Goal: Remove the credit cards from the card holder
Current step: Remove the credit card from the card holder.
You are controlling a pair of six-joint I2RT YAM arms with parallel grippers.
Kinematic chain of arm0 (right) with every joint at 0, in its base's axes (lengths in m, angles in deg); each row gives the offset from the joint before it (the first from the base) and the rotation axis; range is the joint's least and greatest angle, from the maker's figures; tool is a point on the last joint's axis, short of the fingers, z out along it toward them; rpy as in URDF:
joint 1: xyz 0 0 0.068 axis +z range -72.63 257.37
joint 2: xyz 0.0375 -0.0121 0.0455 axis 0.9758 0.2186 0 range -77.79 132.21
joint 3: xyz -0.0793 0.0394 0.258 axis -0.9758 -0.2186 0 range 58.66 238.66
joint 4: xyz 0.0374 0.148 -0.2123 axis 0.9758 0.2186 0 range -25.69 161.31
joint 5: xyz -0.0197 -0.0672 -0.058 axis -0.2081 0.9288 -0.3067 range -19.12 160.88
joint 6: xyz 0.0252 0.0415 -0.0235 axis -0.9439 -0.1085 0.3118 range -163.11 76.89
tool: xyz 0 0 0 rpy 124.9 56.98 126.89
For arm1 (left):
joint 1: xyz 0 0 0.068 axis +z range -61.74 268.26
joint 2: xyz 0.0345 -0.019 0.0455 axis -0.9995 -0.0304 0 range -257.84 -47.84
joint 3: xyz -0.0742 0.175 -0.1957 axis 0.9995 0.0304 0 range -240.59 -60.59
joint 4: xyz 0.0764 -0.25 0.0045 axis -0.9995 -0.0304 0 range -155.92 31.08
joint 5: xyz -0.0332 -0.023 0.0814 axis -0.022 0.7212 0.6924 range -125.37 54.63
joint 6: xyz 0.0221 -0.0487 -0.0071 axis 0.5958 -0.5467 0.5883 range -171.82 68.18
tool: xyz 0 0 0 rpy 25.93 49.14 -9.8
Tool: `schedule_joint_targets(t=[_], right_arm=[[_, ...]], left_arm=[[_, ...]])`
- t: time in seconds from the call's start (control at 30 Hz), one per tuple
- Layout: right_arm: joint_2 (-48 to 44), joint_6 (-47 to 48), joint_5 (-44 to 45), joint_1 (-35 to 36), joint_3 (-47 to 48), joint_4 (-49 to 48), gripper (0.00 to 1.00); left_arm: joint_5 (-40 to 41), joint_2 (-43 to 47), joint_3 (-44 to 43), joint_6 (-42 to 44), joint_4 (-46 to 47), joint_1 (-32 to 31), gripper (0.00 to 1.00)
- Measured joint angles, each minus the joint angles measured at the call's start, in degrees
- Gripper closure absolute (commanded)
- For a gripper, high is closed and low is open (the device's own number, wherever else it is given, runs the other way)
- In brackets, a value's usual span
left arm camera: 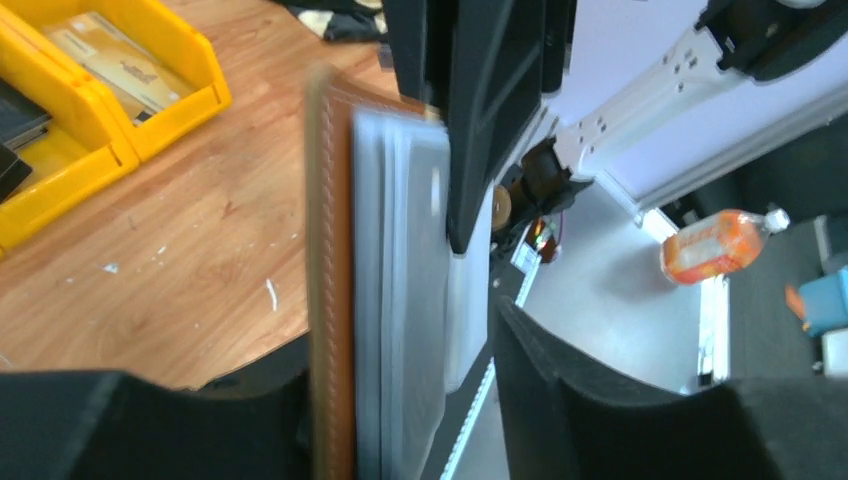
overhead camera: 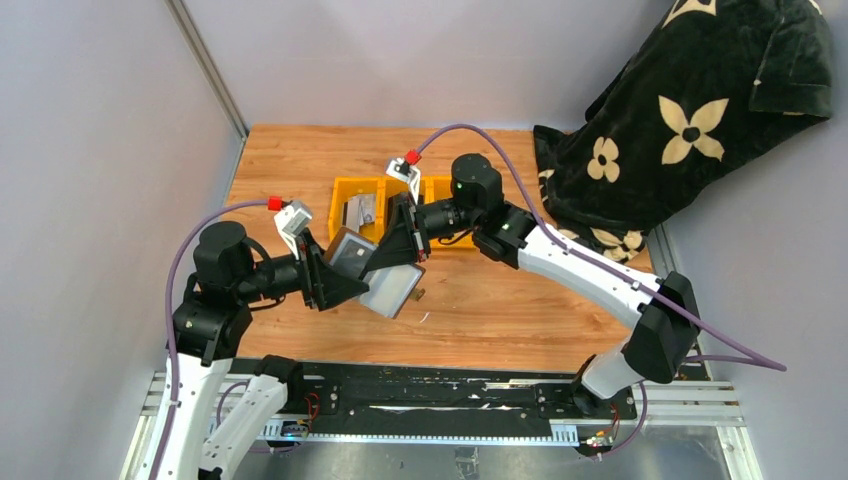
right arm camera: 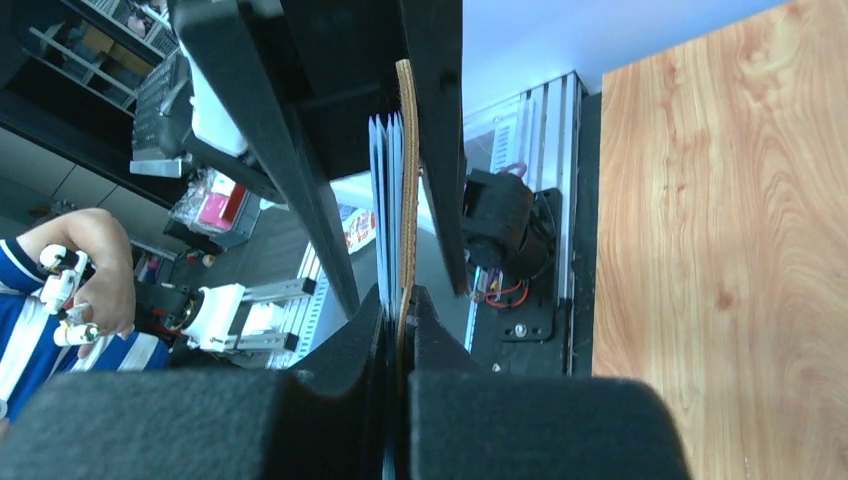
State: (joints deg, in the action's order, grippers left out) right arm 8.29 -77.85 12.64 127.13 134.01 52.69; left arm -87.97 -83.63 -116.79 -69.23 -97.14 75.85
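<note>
The card holder [overhead camera: 392, 290] hangs open above the table between both arms, brown leather outside and grey inside. My right gripper [right arm camera: 400, 300] is shut on its edge, pinching the leather and the grey layers [right arm camera: 385, 200]. My left gripper [left arm camera: 400, 340] stands open around the holder [left arm camera: 395, 250]. The brown edge lies against the left finger, and a gap shows before the right finger [left arm camera: 600, 400]. I cannot tell whether the grey layers are cards or pockets. A tan credit card [left arm camera: 110, 60] and a dark one [left arm camera: 20, 120] lie in the yellow bins.
Yellow bins [overhead camera: 345, 192] stand behind the grippers at mid-table; one holds a grey card [overhead camera: 360, 210]. A black blanket with cream flowers [overhead camera: 690, 120] covers the back right corner. Grey walls close off the left side and the back. A black rail [overhead camera: 430, 395] runs along the near edge.
</note>
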Motion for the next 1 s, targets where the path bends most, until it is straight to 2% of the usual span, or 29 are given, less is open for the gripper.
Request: schedule_joint_targets(t=[0.1, 0.3, 0.53, 0.83, 1.0], right_arm=[[0.17, -0.02, -0.68, -0.37, 2.91, 1.14, 1.0], [0.92, 13.84, -1.2, -0.9, 14.36, 21.27, 1.0], [2.12, 26.1, -0.79, -0.87, 18.97, 38.66, 1.0], [3.98, 33.27, 1.27, 1.51, 24.46, 48.92, 1.0], [5.31, 36.39, 2.86, 3.78, 26.56, 53.13, 1.0]], left_arm=[[-2.51, 0.39, 0.02, -0.74, -0.55, -0.11, 0.36], [-6.78, -3.28, -4.55, 5.49, -9.16, -0.11, 0.39], [-10.12, -4.68, -7.15, 8.96, -13.07, -0.11, 0.48], [-10.49, -6.78, -6.71, 10.32, -14.32, -0.11, 0.68], [-10.93, -7.17, -6.71, 10.38, -14.32, -0.11, 0.68]])
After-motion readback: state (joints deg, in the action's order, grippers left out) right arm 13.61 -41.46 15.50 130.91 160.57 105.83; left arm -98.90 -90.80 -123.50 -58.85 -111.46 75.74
